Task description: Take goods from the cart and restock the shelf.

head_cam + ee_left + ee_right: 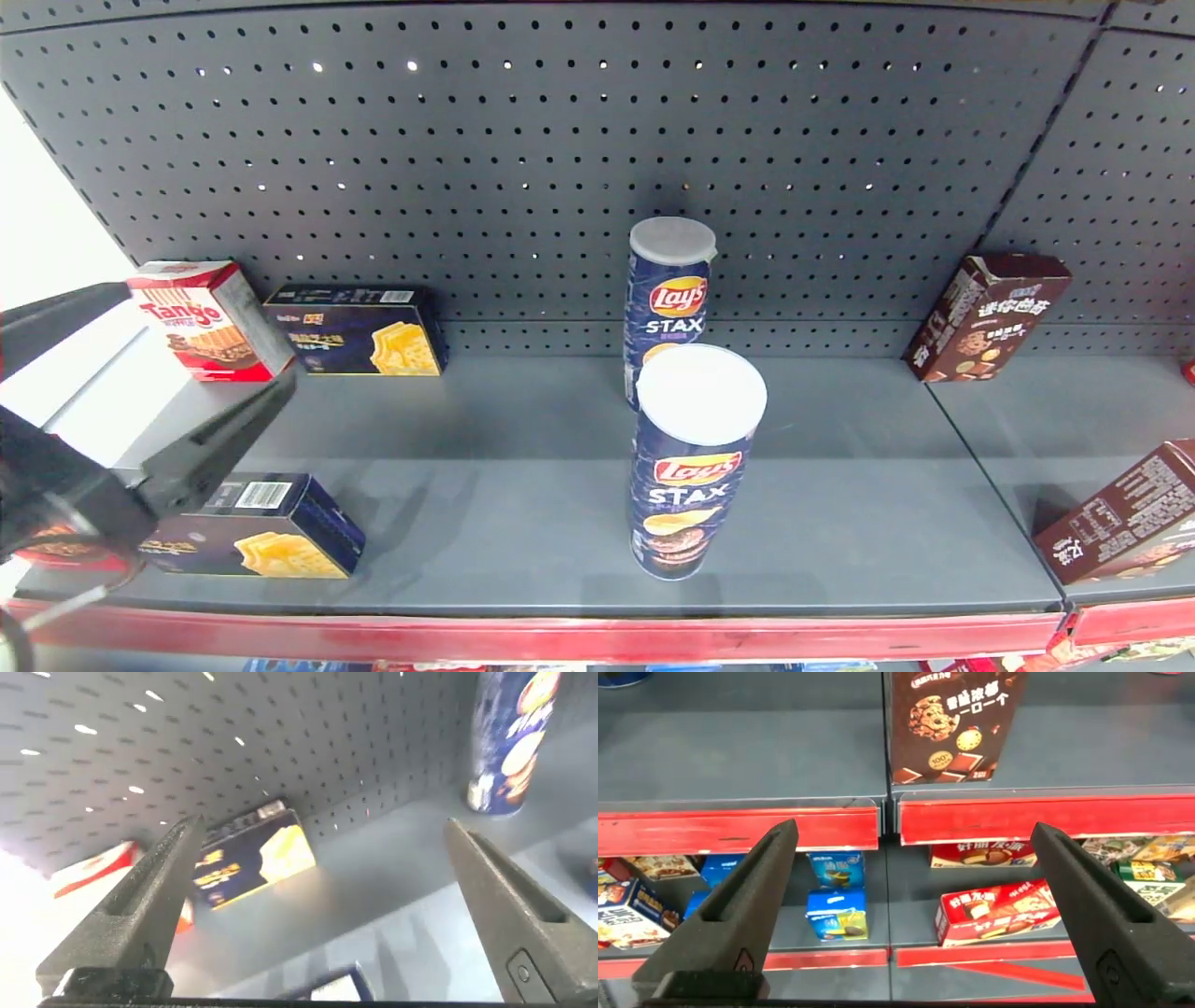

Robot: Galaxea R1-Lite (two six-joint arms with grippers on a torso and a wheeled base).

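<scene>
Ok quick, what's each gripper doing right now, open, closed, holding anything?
Left gripper: open, holding nothing.
Right gripper: open, holding nothing.

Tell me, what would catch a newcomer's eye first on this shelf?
Two tall blue chip cans stand in the middle of the grey shelf, the front can just before the rear can. At the shelf's left end the robot's black left hand hangs open by a dark blue cracker box. A brown cookie box stands tilted at the back right.
</scene>
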